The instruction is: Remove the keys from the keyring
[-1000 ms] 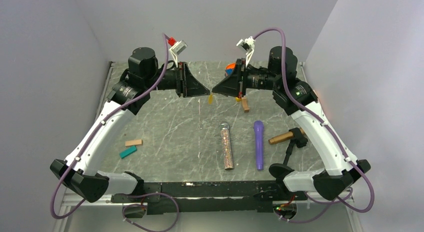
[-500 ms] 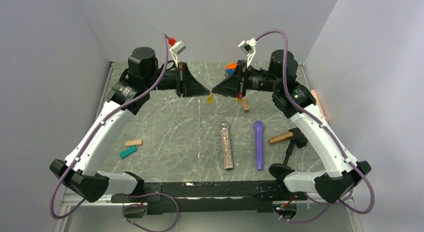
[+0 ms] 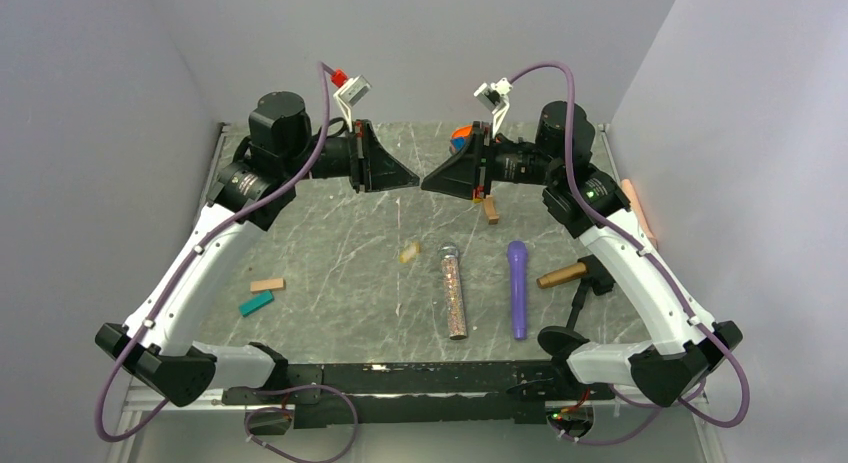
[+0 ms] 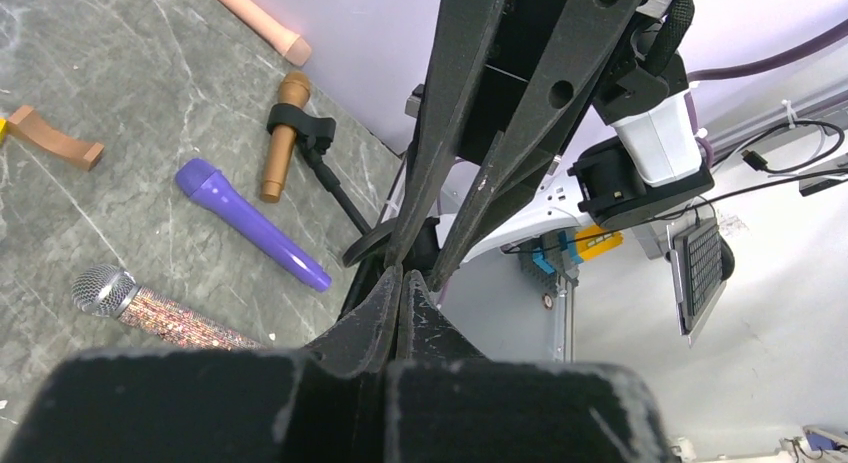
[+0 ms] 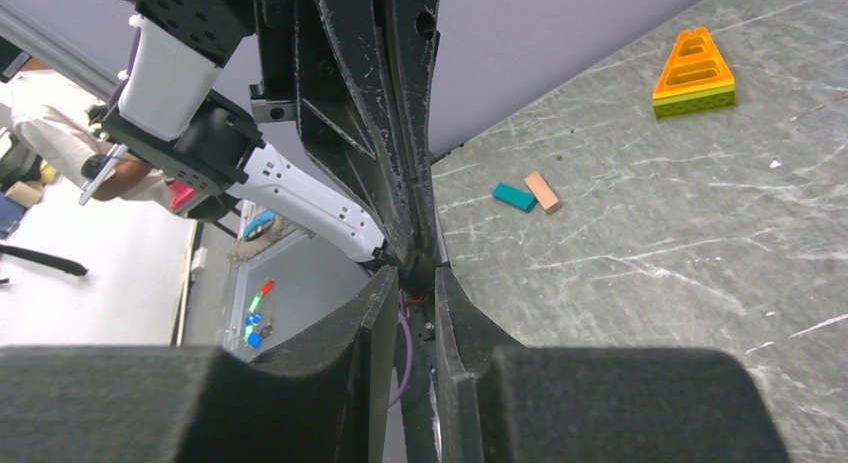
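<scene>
The blurred key looks tiny, light, stiff & slippery, so pinch its flat faces; left claw is shut, right claw slightly open, both apparently empty.

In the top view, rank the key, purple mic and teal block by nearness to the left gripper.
From the left gripper:
1. Key, in the air above mid-table, just toward the bases.
2. Purple mic, on the right side.
3. Teal block, far left, beside the left arm.
</scene>
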Controlling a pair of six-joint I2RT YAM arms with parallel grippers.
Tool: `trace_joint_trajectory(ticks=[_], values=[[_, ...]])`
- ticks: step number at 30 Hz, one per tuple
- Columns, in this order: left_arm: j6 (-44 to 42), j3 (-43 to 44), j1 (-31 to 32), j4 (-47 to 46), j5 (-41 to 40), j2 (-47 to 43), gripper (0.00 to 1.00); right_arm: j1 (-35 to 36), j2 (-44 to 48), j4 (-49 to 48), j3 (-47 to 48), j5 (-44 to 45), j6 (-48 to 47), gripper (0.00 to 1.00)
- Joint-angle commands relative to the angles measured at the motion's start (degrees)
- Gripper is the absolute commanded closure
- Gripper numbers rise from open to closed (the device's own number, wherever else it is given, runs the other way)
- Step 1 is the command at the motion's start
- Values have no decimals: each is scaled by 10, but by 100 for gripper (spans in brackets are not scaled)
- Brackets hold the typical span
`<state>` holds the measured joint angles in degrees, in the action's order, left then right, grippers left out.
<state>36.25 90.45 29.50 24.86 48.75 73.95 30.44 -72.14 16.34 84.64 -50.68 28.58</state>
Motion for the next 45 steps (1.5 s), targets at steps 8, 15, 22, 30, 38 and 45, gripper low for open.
trace_joint_trajectory(ticks=[8,15,22,30,38,45], values=[[-45,31,2,65,-65,-30,100,1,13,33,18,39,-32,73],[-115,-93,3,168,-219,-73,43,0,22,171,-15,217,-59,38],[-139,-239,16,138,-285,-98,20,0,25,239,-65,321,-40,29],[-103,-362,28,75,-312,-61,17,0,32,270,-99,329,-25,27],[-32,-531,21,-127,-296,-42,15,1,26,313,-85,334,-33,27],[-7,-573,10,-215,-300,1,21,1,26,343,-65,339,-42,27]])
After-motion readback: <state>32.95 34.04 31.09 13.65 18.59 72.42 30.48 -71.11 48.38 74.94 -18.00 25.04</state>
